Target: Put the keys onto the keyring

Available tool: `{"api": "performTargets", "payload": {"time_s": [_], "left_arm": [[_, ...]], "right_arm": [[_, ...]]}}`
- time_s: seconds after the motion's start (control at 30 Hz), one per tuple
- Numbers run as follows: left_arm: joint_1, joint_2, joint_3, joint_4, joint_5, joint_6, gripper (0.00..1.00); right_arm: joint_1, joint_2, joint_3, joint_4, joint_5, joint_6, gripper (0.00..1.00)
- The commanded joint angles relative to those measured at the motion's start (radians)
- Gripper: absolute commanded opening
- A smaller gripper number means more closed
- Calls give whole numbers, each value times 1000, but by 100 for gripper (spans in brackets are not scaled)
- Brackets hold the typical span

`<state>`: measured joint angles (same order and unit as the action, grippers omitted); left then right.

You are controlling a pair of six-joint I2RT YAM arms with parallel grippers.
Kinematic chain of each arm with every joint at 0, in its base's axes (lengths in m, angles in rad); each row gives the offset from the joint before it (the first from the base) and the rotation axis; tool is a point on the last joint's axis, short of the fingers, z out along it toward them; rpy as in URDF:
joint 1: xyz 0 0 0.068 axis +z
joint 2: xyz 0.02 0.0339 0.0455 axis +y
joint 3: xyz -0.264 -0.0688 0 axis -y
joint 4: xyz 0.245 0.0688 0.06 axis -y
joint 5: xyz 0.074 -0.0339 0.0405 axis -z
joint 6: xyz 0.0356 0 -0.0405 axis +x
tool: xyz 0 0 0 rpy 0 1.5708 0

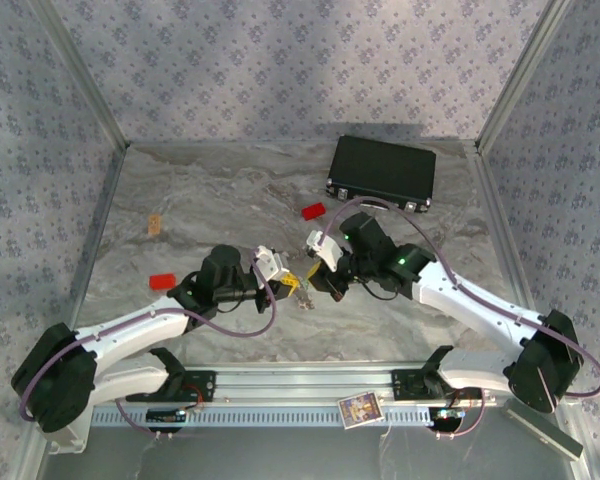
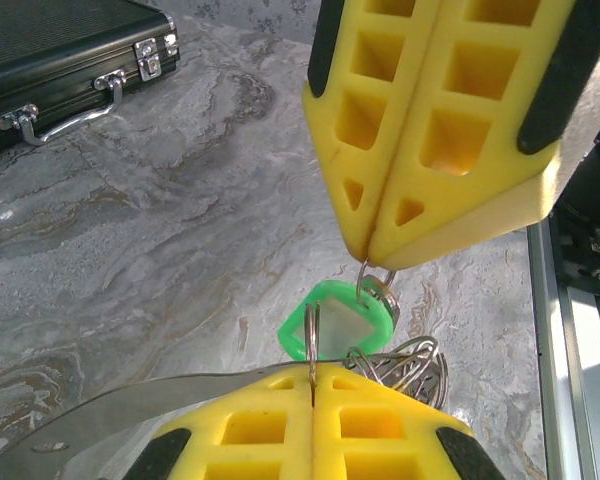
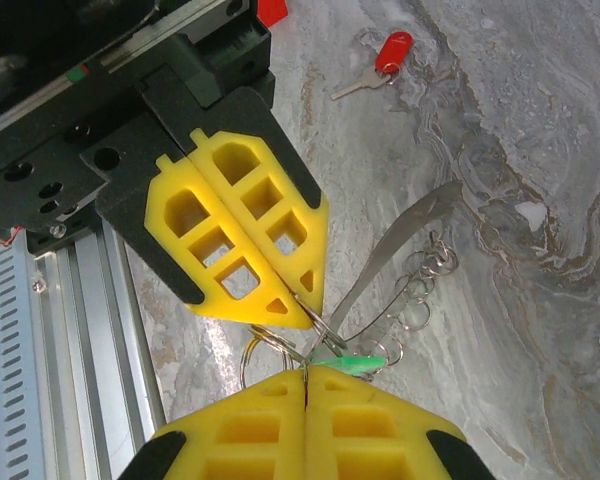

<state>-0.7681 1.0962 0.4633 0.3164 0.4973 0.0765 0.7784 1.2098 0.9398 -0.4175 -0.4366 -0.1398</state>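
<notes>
Fingers of left gripper (image 2: 312, 375) and right gripper (image 2: 372, 255) are pressed together on keyring (image 3: 250, 350) wire beside green key (image 2: 335, 320). Red key (image 3: 390, 55) lies apart, at one o'clock in right wrist view.

Black latched case (image 1: 382, 172) at back of marbled table (image 1: 210, 190), floral patterned walls (image 1: 280, 60) behind

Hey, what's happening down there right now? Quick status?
Left hand and right hand both shut, pinching the keyring from opposite sides. Green key at the ring; red key loose on table. Ring chain crowds close by.
</notes>
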Motion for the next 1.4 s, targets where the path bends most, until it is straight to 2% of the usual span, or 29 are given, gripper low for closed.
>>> {"api": "performTargets", "payload": {"time_s": [0.0,0.5,0.93,1.03,1.17,1.3,1.37], "left_arm": [[-3,7,37,25,14,-10,0],[-7,-3,31,18,27,14,0],[-26,-2,26,41,-9,50,0],[-29,-2,21,58,-15,51,0],[-30,-3,12,84,-18,53,0],[-33,-6,-4,118,-19,57,0],[-32,-6,-12,139,-15,63,0]], "right_arm": [[-2,20,34,17,-22,-14,0],[-19,61,52,6,72,17,0],[-28,97,80,-39,9,11,0],[-39,88,83,-56,20,8,25],[-58,44,69,-59,46,-4,46],[-71,-18,25,-20,73,-43,50],[-72,-76,-51,74,59,-98,50]]}}
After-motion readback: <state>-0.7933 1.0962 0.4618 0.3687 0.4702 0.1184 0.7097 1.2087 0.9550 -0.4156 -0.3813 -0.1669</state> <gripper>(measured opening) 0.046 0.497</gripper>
